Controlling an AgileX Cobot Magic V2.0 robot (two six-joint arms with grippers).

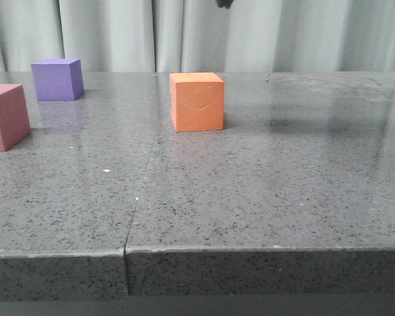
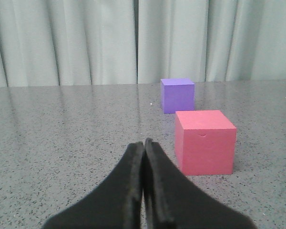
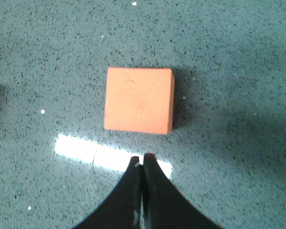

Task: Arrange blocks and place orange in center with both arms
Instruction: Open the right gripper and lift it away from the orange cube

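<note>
Near the table's (image 1: 263,197) middle stands the orange cube (image 1: 197,101), untouched. Right gripper (image 3: 143,160) hovers above it, fingers pressed together; left gripper (image 2: 144,145) likewise closed. Spread the right fingers before descending squarely over opposite faces.

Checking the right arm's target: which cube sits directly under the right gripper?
The orange cube, seen from above by the right gripper; purple and pink sit far left.

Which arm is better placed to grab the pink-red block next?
Left. The left gripper, shut and empty, sits low beside the pink-red block; the right gripper hangs over the orange block.
</note>
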